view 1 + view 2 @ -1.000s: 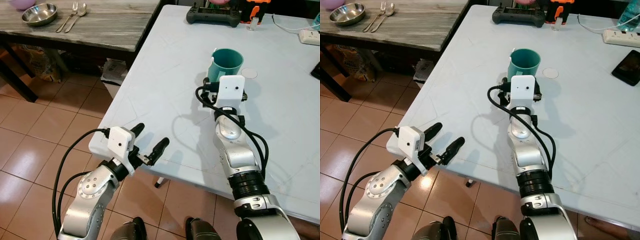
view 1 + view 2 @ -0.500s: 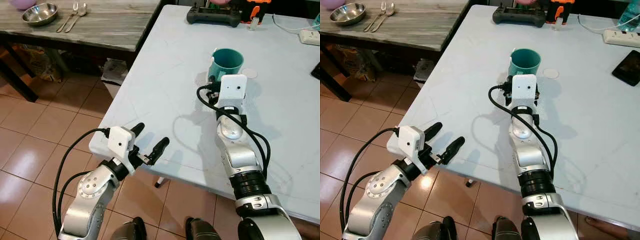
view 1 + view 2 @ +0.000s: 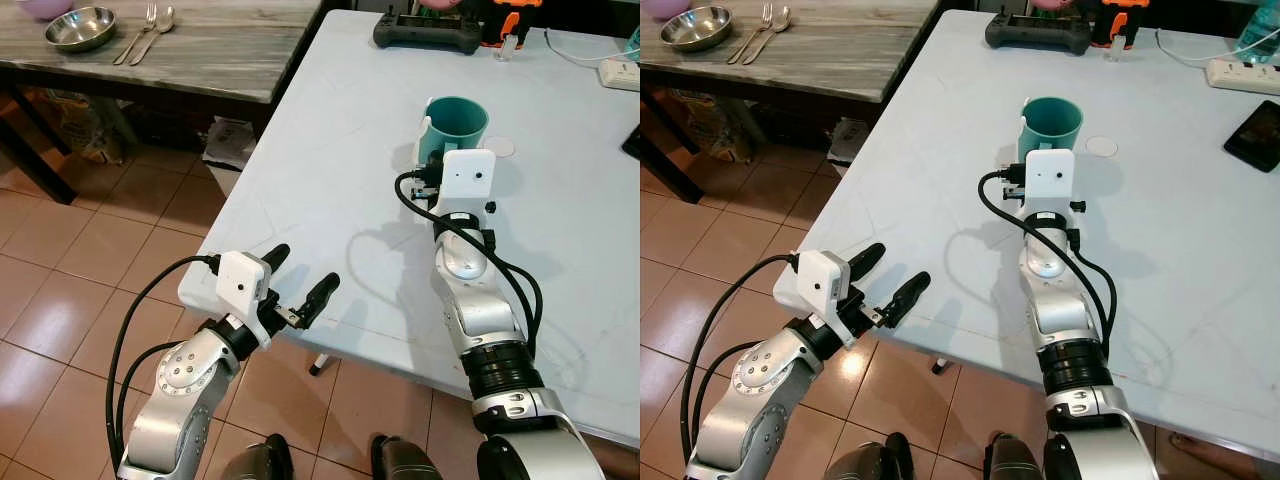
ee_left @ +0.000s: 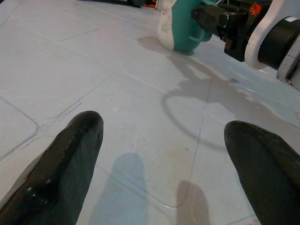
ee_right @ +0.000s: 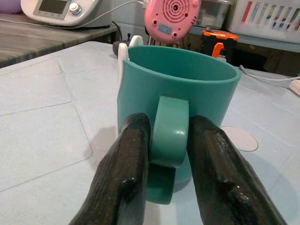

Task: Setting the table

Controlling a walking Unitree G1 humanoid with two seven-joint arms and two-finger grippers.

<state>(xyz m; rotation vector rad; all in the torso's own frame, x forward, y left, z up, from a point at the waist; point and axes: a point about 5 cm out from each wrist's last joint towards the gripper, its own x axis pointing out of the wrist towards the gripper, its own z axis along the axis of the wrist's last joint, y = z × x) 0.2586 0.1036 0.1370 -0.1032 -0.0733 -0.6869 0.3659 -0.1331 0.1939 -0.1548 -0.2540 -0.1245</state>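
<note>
Fingers of the right gripper (image 5: 168, 140) are now pinching the handle of the teal mug (image 3: 455, 125), having closed in; lifting can follow. Left gripper (image 3: 300, 280) is hovering, jaws apart, by the table (image 3: 320, 150) edge.

teal mug (image 3: 455, 124), upright, on white table (image 3: 330, 150)

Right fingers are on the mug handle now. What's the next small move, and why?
Probably lift the teal mug slightly off the white table: the right gripper has its fingers closed on both sides of the handle, and the mug is standing upright on the table.
</note>
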